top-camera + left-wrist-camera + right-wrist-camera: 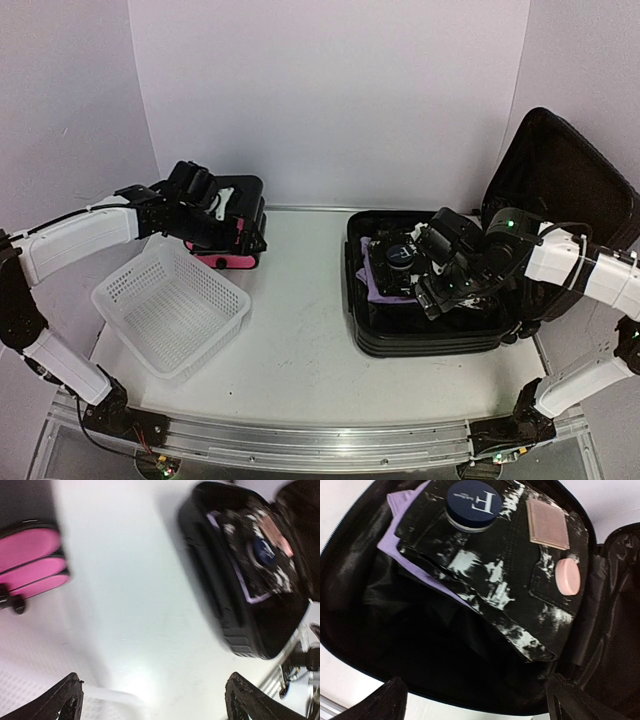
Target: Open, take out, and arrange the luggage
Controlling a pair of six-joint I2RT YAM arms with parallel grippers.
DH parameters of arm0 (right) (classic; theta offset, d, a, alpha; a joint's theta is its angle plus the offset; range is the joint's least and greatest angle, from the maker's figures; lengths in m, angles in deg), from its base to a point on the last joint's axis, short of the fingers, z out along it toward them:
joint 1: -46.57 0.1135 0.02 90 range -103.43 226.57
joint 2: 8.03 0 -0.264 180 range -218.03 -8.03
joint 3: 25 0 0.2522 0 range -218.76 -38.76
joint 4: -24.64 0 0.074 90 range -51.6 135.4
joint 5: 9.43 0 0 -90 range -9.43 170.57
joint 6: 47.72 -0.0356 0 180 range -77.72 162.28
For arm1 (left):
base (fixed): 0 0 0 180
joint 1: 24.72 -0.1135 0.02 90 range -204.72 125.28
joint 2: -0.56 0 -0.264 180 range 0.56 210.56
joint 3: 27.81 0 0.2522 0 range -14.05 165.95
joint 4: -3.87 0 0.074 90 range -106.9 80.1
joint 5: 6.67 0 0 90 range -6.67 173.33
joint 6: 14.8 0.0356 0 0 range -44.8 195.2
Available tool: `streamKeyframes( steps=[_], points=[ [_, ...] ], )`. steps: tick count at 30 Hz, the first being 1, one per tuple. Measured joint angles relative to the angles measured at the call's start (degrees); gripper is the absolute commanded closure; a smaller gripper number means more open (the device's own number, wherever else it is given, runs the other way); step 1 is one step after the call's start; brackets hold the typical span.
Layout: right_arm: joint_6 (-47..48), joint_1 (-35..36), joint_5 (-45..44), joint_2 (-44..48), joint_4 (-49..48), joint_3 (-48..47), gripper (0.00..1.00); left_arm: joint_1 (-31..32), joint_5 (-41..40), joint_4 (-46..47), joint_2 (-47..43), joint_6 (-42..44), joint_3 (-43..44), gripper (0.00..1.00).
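The luggage (425,342) lies open on the right half of the table (300,350), its ribbed black shell flat on the surface and its lid raised against the right wall. The inside is lined with loose black fabric. The half nearer the arms is bare lining. The far half holds a folded black garment with white blotches (490,570) lying on a lilac cloth (400,527). On the garment sit a round navy-lidded jar (472,502) (a white letter F is printed on its lid), a square pink compact (547,524) and a small round pink case (568,575).

The right gripper (475,700) hangs just above the open shell, fingers spread wide and holding nothing. Well apart at the far left, the left gripper (152,700) is above a small black box with pink drawers (238,250), jaws also wide apart and empty. A white mesh basket (170,305) sits just in front of that box.
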Motion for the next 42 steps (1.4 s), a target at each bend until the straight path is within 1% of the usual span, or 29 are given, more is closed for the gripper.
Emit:
streamKeyframes(
  steps=[2,5,8,9,13,15,18,23,26,29,33,37,40,42],
  points=[
    [-0.24,0.0,1.09,0.0,-0.92,0.0,0.02,-3.98,-0.81,-1.51,-0.59,0.81,-0.04,0.01],
    [-0.55,0.0,2.19,0.07,-1.81,0.13,0.02,-11.82,-2.51,-3.58,-0.59,1.4,1.05,0.01],
    [-1.2,0.0,3.1,0.42,-2.23,0.79,0.02,-18.88,-3.06,-5.01,0.59,1.03,4.66,0.01],
    [-1.46,0.0,3.43,0.59,-2.25,1.01,0.02,-21.55,-3.04,-5.29,1.88,0.76,7.34,0.01],
    [-2.32,0.0,4.22,1.86,-2.54,2.03,0.02,-27.23,-3.3,-4.83,8.92,-0.22,16.92,0.01],
    [-2.69,-0.02,4.44,2.86,-2.6,2.56,0.02,-28.94,-2.16,-4.31,13.05,-0.44,20.48,0.01],
    [-3.13,0.0,4.61,4.17,-2.67,2.75,0.02,-30.8,1.62,-4.09,20.13,-0.35,24.5,0.01],
    [-3.5,0.0,4.57,6.12,-2.89,3.26,0.02,-31.01,10.47,-3.87,26.23,0.07,24.9,0.04],
    [-3.72,-0.02,4.55,6.54,-2.89,3.52,0.02,-30.93,14.29,-2.47,25.79,-0.2,23.26,0.06],
    [-3.85,0.0,4.55,6.38,-2.97,3.52,0.02,-29.51,17.51,0.0,24.41,-0.74,19.63,0.06],
    [-4.2,0.0,4.61,5.35,-3.37,3.52,0.02,-24.83,20.31,1.68,23.26,-2.34,16.48,0.07],
    [-4.72,0.0,5.14,4.35,-4.57,3.58,0.02,-18.03,22.32,2.69,23.21,-3.19,15.72,0.06],
    [-5.22,0.0,5.9,4.31,-5.07,3.78,0.02,-14.1,21.22,4.24,21.31,-3.08,13.09,0.06],
    [-5.55,0.0,6.27,4.37,-5.38,4.11,0.02,-13.64,18.99,3.82,18.1,-2.75,10.19,0.05]
  ],
)
